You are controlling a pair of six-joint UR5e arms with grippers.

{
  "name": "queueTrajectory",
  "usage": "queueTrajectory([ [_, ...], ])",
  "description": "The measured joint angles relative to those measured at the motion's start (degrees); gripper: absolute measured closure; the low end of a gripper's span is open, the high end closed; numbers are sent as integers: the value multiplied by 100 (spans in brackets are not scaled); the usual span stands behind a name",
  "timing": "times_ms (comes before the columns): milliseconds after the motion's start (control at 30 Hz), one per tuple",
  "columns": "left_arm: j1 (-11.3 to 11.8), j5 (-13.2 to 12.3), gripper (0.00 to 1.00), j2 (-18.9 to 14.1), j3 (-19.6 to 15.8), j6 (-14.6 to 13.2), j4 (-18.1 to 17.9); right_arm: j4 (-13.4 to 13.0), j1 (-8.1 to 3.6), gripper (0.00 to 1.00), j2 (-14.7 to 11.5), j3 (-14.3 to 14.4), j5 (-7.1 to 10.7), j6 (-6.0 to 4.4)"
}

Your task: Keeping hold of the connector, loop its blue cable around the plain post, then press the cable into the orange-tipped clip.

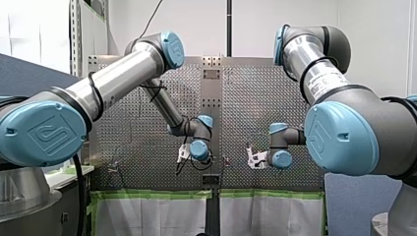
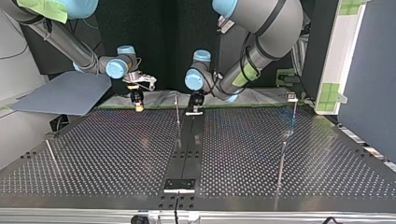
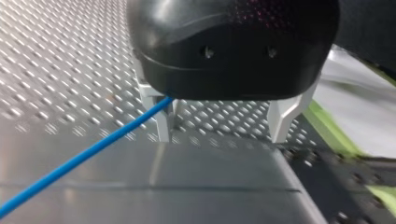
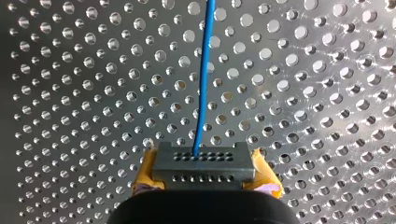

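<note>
In the right wrist view my right gripper (image 4: 205, 173) is shut on a grey connector (image 4: 201, 162), held between its yellow pads (image 4: 145, 171). The blue cable (image 4: 203, 79) leaves the connector and runs straight ahead over the perforated plate. In the left wrist view my left gripper (image 3: 222, 123) is open, its pale fingers (image 3: 163, 122) spread wide just above the plate. The cable (image 3: 84, 156) slants past one finger, unclamped. In the top view my right gripper (image 2: 137, 100) hangs left of a thin post (image 2: 177, 112), and my left gripper (image 2: 194, 108) is just right of it.
A taller post (image 2: 293, 116) with a small grey clip on top (image 2: 292, 97) stands at the top view's right. A leaning rod (image 2: 50, 151) is at its left. A dark centre strip (image 2: 184, 154) splits the perforated table (image 2: 102, 154).
</note>
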State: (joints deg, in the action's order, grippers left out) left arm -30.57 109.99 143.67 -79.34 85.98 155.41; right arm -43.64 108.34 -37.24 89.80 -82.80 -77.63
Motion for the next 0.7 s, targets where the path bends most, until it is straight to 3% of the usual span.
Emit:
queueTrajectory([
  [167,-50,-259,0,-283,-284,-54,-230,2,-1,100,0,0,1,0],
  [300,-115,-328,0,-493,-495,-185,-162,10,-1,100,0,0,7,0],
  [700,-171,161,0,-653,-1101,-461,-22,29,-25,100,0,0,9,0],
])
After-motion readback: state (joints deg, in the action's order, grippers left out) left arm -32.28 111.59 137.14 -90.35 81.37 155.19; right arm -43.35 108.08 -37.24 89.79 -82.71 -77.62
